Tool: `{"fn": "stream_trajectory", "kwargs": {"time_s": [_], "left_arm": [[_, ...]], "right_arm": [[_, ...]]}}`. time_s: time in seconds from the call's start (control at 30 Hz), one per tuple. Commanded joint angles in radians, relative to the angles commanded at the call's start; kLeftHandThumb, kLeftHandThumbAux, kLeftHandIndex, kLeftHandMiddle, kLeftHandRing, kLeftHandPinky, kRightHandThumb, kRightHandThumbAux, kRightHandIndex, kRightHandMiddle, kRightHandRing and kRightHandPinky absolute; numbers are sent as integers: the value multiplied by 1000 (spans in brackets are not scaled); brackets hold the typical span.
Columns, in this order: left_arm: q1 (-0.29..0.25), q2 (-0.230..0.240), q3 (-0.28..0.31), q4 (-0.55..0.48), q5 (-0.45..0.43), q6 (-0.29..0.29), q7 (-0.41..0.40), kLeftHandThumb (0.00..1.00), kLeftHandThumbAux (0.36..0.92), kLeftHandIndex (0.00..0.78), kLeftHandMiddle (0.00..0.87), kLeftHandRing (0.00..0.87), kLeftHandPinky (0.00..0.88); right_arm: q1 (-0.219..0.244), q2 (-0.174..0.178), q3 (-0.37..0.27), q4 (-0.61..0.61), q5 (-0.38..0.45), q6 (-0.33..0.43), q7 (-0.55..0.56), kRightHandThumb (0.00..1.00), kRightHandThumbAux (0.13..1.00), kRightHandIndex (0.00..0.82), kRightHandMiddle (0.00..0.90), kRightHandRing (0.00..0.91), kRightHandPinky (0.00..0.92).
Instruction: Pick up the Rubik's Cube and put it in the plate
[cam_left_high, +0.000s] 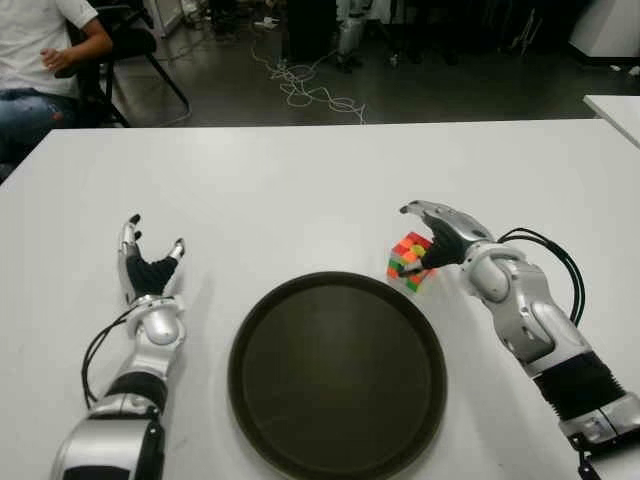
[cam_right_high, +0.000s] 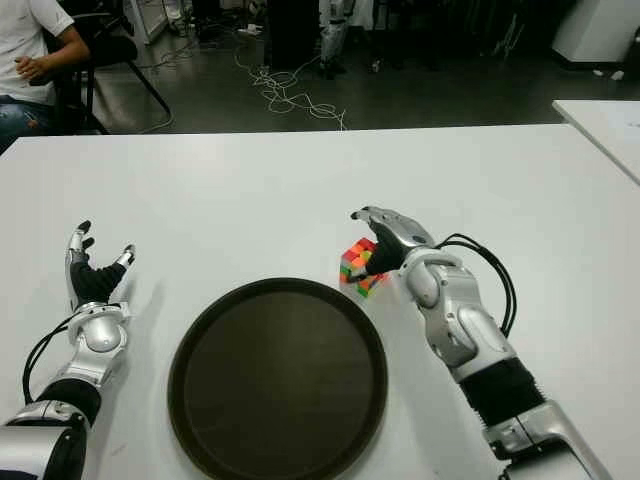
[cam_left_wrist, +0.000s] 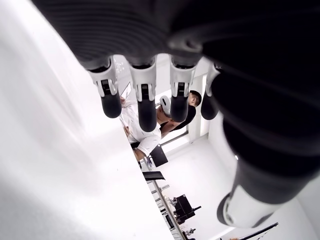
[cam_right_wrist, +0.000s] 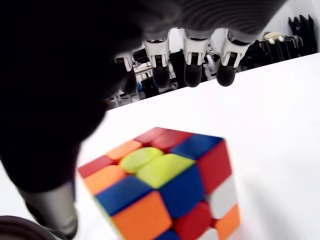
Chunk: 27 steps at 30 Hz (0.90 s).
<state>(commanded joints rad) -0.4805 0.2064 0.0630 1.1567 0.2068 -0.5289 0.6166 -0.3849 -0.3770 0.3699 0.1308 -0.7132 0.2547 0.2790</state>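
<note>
So the right hand (cam_left_high: 432, 238) is sitting right of centre in the eye views, fingers stretched out over the top of the Rubik's Cube (cam_left_high: 410, 261) with the thumb down along its near side. In the right wrist view the fingers (cam_right_wrist: 194, 64) are clearly extended past the cube and not curled round it, so it's an open hand reaching over it, not a real grip; can't tell if the thumb actually touches. The cube sits on the white surface (cam_left_high: 300, 190), just off the upper right rim of the dark round plate (cam_left_high: 337, 372), apart from it. The left hand (cam_left_high: 148, 268) is over at the left of the frame, well left of the plate, fingers spread and holding nothing. A seated person (cam_left_high: 40, 60) shows in the upper left corner, with cables (cam_left_high: 310, 90) on the floor behind the surface.
</note>
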Motion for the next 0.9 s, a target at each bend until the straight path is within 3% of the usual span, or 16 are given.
{"fn": "stream_trajectory", "kwargs": {"time_s": [0.6,0.9], "left_arm": [[-3,-4,6,1,-8,3,-3,0,783,83,114,112,92],[-5,-2,0,4,-1,9,6,0,770,87,115,105,82]], "right_arm": [[-5,6,20,20,-3,-3,-10,0,835,0,0,0,0],[-14,1,25,32,-7,-4,-6,0,824,0,0,0,0]]}}
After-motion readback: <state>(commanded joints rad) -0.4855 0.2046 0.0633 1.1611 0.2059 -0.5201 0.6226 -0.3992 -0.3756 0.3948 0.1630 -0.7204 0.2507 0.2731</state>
